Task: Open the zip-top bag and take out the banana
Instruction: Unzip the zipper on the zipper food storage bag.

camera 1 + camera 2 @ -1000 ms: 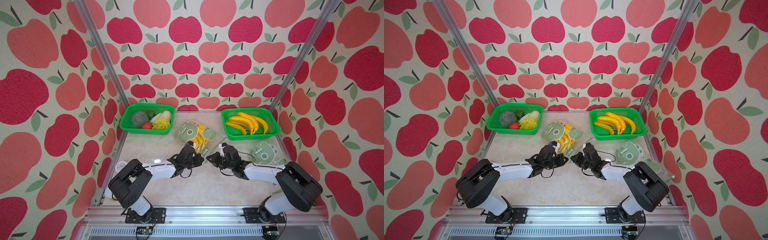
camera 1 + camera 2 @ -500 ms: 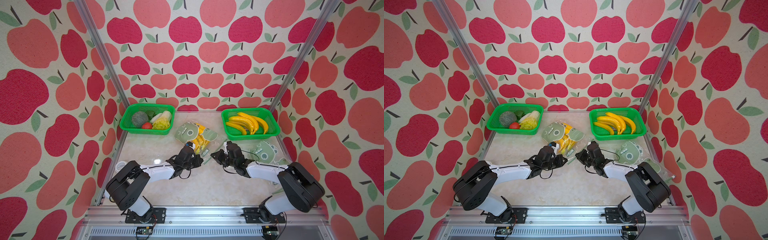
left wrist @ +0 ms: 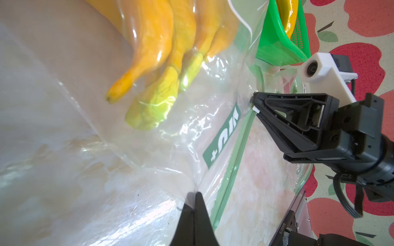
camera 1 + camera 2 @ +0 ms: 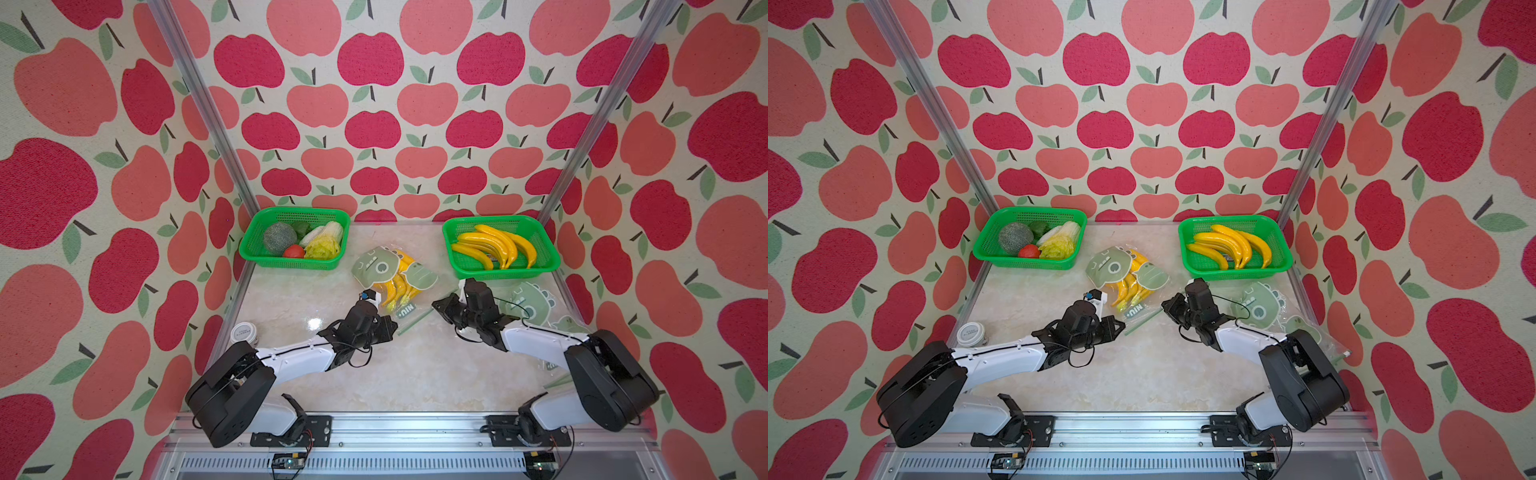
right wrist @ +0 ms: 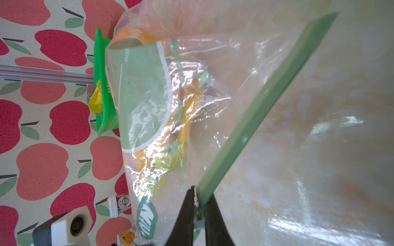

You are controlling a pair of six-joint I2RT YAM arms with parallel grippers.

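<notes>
Nearest the robot, the left gripper (image 3: 194, 194) sits at the near end of the bag's (image 4: 376, 266) mouth. Its jaws are pressed fully together on a pinch of clear plastic just beside the zip strip (image 3: 232, 153). Partway along that strip, the right gripper (image 5: 201, 196) has its jaws almost closed on it, where a small pale tab (image 5: 199, 224) shows between the fingertips.

The strip runs straight between the two grips and looks sealed along its length. I judge the step in hand to be opening the bag; taking out has not begun. Deeper in, the bananas (image 4: 395, 287) lie inside the bag, stems toward the strip, partly under green printed patches. Beyond the bag, well apart from it, stands a green basket (image 4: 461, 266) of loose fruit.

The next move seems to call for the left grip to hold the plastic firm while the right draws the tab along the strip, or parts the lips, without dragging the whole bag along.
</notes>
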